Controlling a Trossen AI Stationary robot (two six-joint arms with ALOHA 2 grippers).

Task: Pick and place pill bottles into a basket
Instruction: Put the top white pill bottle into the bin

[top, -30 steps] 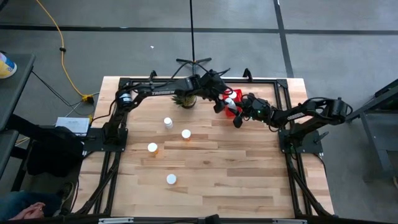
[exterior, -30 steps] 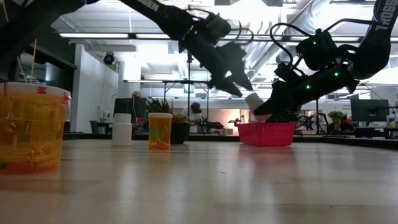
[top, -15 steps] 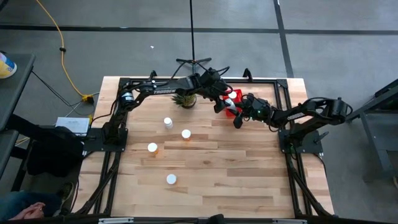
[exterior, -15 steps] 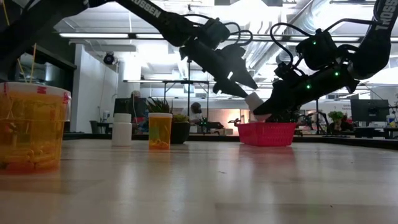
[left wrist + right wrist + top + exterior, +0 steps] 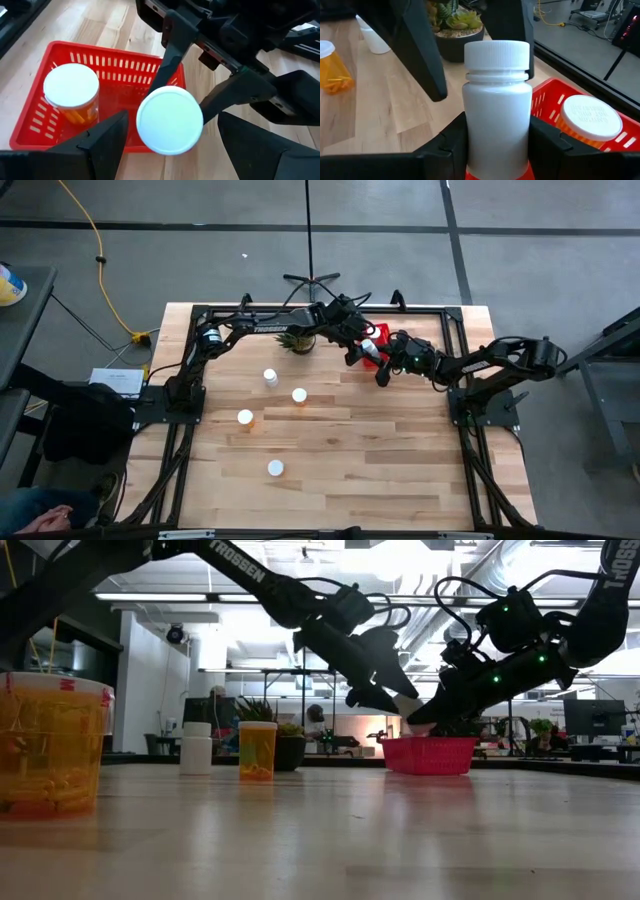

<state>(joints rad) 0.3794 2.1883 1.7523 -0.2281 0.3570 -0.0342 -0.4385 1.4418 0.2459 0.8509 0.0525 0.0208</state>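
Observation:
My right gripper (image 5: 497, 150) is shut on a white-bodied pill bottle (image 5: 497, 95) with a white cap, above the red basket (image 5: 125, 70) at the table's far side (image 5: 370, 360). My left gripper (image 5: 170, 136) is open, with its fingers on either side of that bottle's cap (image 5: 170, 120); I see no touch. One orange bottle (image 5: 72, 95) with a white cap stands in the basket. Several more bottles stand on the table, such as one (image 5: 270, 377) near the middle and one (image 5: 275, 468) nearer the front. My right gripper pinches the lower part of the white bottle's body (image 5: 470, 140) between its two fingers, coming from the table's right side. The bottle is lifted clear above the basket (image 5: 430, 754) and tilted, its cap (image 5: 405, 700) pointing up and toward my left gripper (image 5: 385, 692).
A small potted plant (image 5: 298, 340) stands just left of the basket. In the low view a large orange container (image 5: 50, 745), a white bottle (image 5: 197, 748) and an orange bottle (image 5: 257, 750) stand on the left. A black frame (image 5: 430, 310) edges the table.
My left gripper has moved down and toward the table's right, up to the bottle in my right gripper, until its open fingers stand around the cap. My right gripper and the bottle have kept still.

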